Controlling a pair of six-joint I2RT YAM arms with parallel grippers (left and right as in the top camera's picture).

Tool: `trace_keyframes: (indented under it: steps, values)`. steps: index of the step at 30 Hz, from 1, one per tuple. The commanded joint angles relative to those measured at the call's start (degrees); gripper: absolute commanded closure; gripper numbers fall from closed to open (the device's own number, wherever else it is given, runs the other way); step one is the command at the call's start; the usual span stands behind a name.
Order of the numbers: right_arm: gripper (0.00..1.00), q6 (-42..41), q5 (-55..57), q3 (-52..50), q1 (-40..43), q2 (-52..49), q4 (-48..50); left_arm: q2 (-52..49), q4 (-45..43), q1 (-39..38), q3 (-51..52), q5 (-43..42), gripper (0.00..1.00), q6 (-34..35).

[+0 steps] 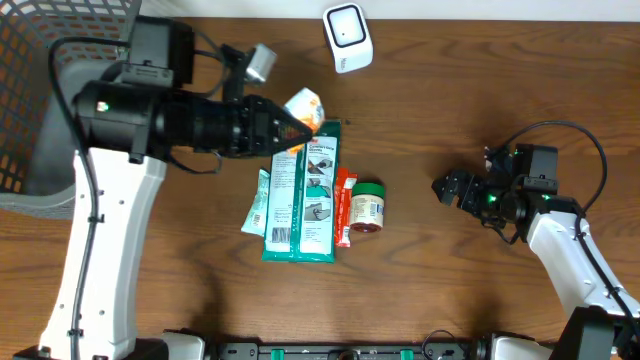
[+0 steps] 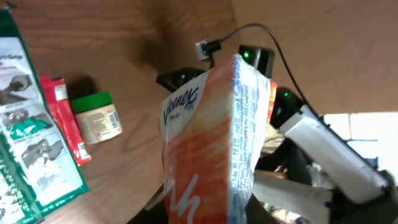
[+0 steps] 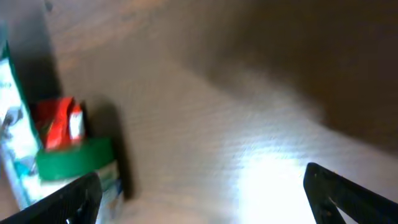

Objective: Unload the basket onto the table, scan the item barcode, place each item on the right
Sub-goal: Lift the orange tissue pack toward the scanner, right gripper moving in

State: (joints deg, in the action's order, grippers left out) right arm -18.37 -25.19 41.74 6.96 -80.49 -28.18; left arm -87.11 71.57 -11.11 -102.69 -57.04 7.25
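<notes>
1. Your left end effector (image 1: 288,128) is clenched on the orange-and-white tissue pack (image 2: 211,155), holding it above the tabletop (image 1: 450,90).
2. The pack hangs over the top end of the green packets (image 1: 318,200), near the white scanner (image 1: 347,37) but apart from it.
3. Your right end effector (image 1: 450,188) is released and holds nothing, well right of the green-lidded jar (image 1: 367,205).

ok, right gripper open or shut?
Open. In the right wrist view the right gripper's fingers stand wide apart at the bottom corners, with only bare table between them and nothing held.
</notes>
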Motion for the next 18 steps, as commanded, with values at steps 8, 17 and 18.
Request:
trace_keyframes:
  steps: [8,17,18]
  values:
    - [0.05,3.5,-40.0,3.1,9.9,0.7,0.1,-4.3,-9.1,-12.9,0.2,11.3,0.89,12.0]
    - [0.01,1.7,-52.5,3.2,16.3,0.7,0.2,-14.4,-20.6,-18.9,0.2,-3.8,0.92,32.5]
    - [0.01,1.7,-54.4,3.2,16.3,0.7,0.7,-15.2,-22.9,-18.9,0.2,-6.5,0.92,33.7]
